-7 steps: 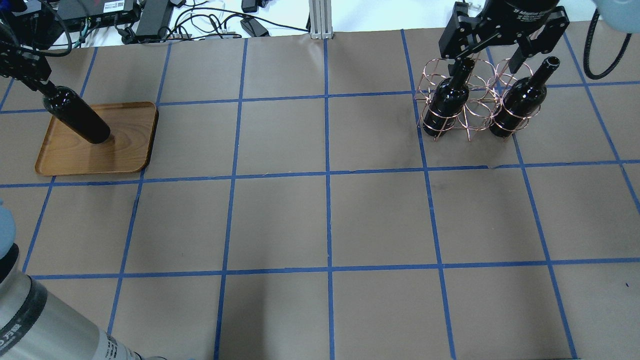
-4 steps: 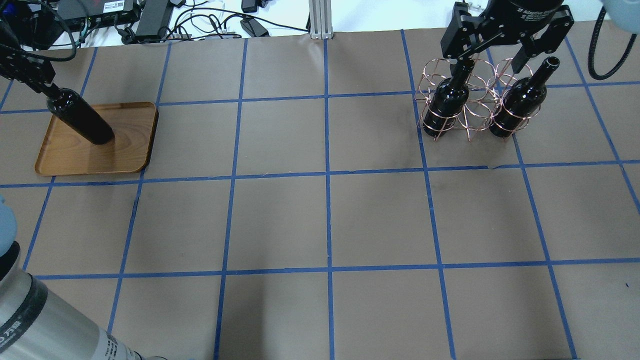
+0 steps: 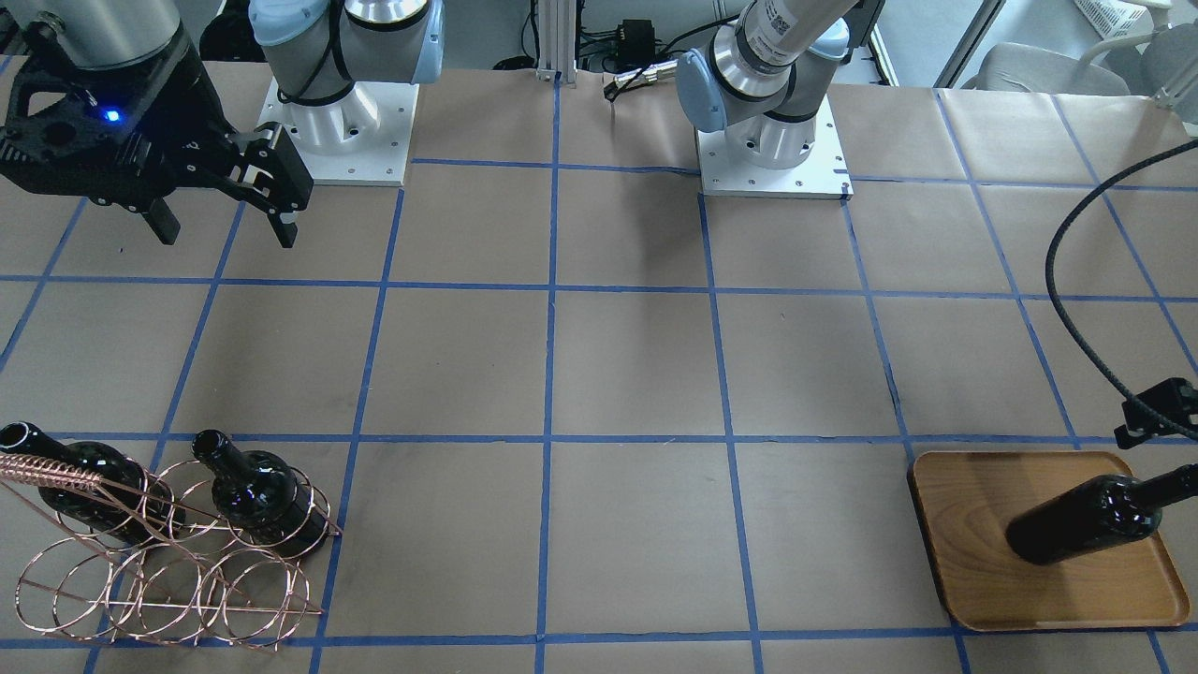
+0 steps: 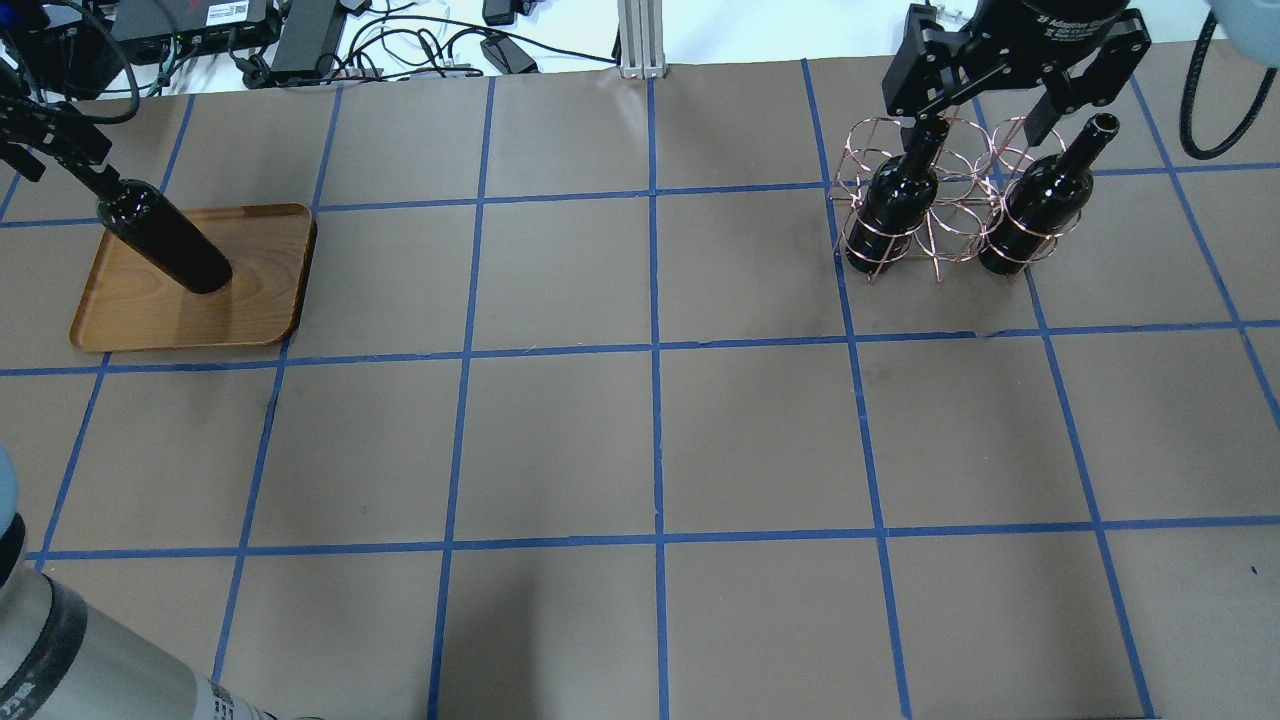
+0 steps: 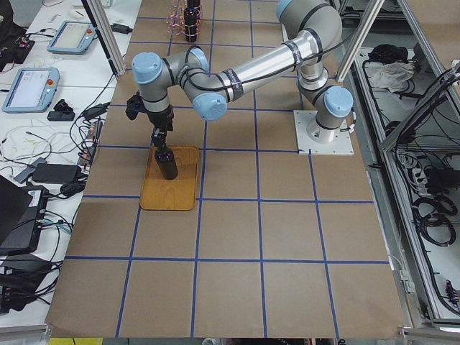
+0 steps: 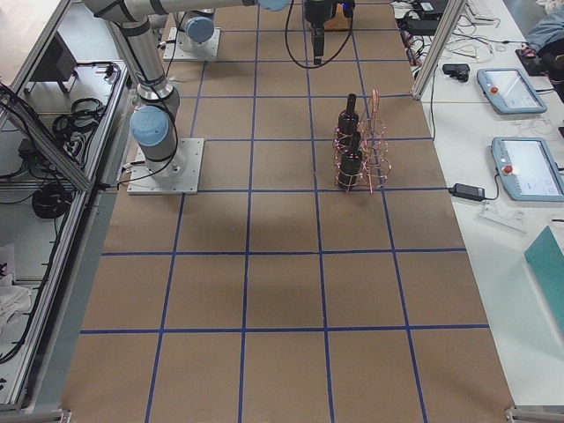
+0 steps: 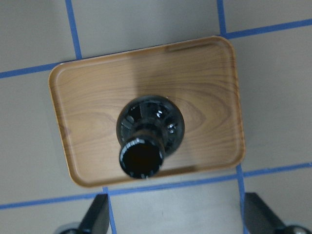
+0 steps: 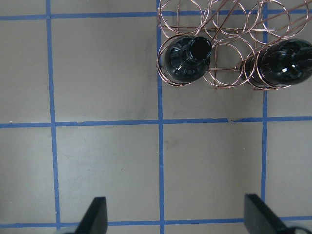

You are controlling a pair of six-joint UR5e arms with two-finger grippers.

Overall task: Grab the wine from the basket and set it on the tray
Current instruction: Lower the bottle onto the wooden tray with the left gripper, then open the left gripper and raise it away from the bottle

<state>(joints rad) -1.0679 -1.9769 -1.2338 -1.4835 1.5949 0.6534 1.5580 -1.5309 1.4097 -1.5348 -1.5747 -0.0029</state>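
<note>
One wine bottle [image 4: 165,245] stands upright on the wooden tray [image 4: 260,300]. It also shows in the left wrist view [image 7: 151,124] and the front view [image 3: 1076,520]. My left gripper [image 4: 55,150] is open just above its neck, with both fingers well clear of the glass in the left wrist view [image 7: 175,204]. Two more wine bottles [image 4: 900,200] [image 4: 1045,205] stand in the copper wire basket [image 4: 935,240]. My right gripper [image 4: 1000,100] is open and empty, high above the basket on the robot's side [image 3: 225,225].
Brown paper with a blue tape grid covers the table [image 4: 650,430]. Cables and power boxes [image 4: 300,40] lie beyond the far edge. A metal post [image 4: 640,40] stands at the far middle. The tray sits near the table's far left edge.
My left gripper has let go of the bottle's neck. The bottle now stands on the tray on its own. The right gripper has barely moved.
</note>
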